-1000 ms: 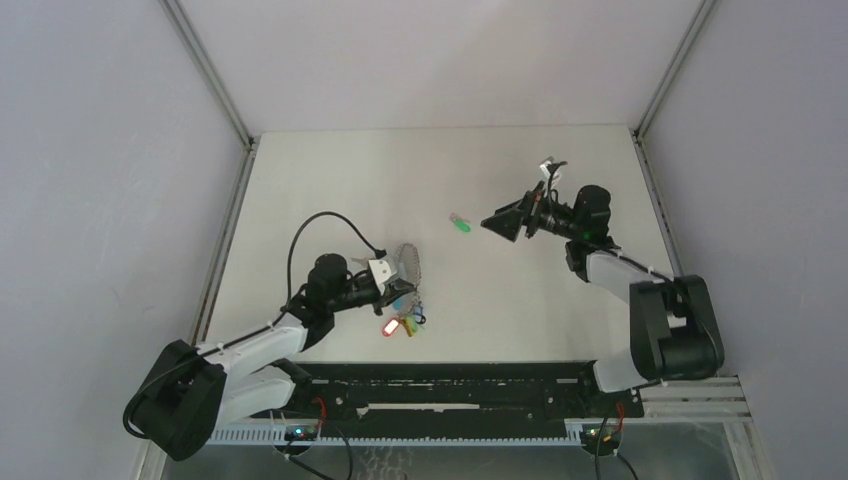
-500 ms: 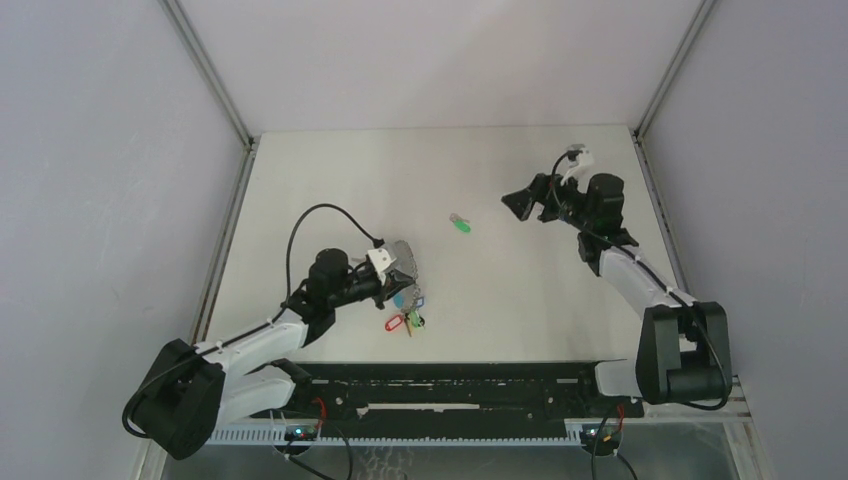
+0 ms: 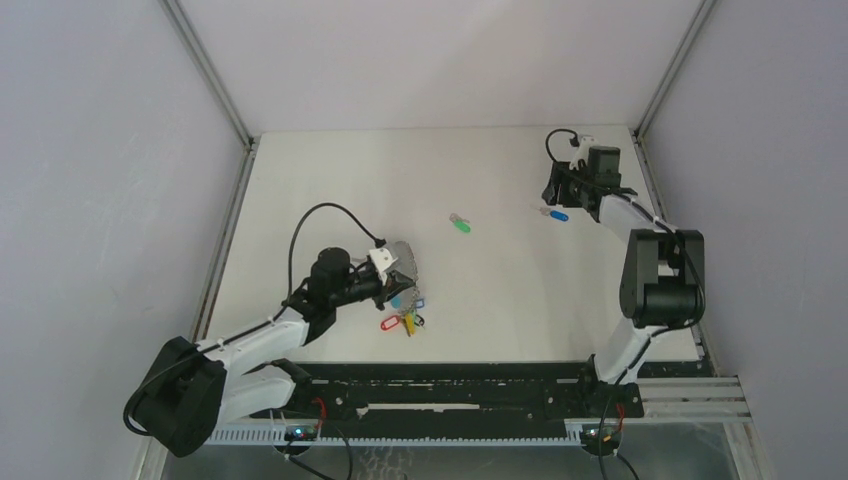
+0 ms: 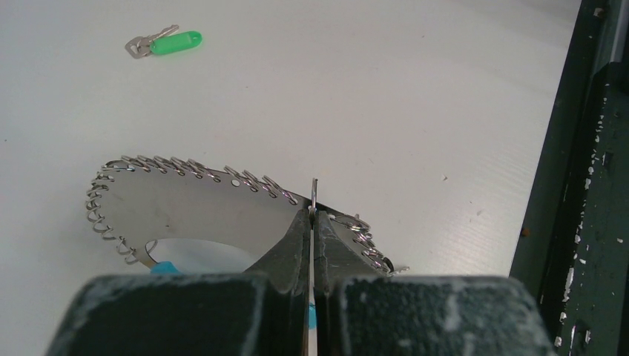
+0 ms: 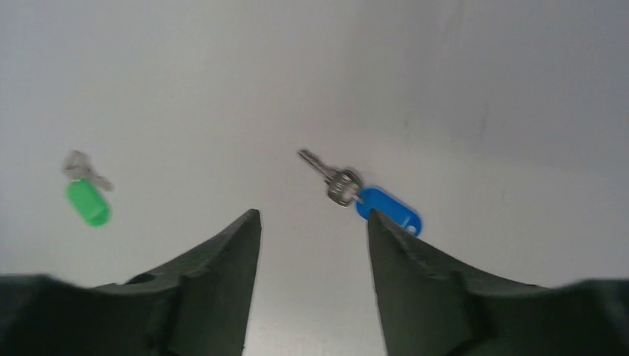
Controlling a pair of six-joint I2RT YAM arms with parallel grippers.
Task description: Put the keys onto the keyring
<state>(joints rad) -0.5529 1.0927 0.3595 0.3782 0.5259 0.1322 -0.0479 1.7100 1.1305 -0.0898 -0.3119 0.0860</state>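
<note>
the keyring (image 4: 193,204) is being gripped by the left end effector (image 4: 312,216), seemingly steadied for threading; the open right end effector (image 5: 313,222) is being aimed at the blue key (image 5: 377,203).

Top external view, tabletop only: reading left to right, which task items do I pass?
keyring → green-tagged key → blue-tagged key
</note>
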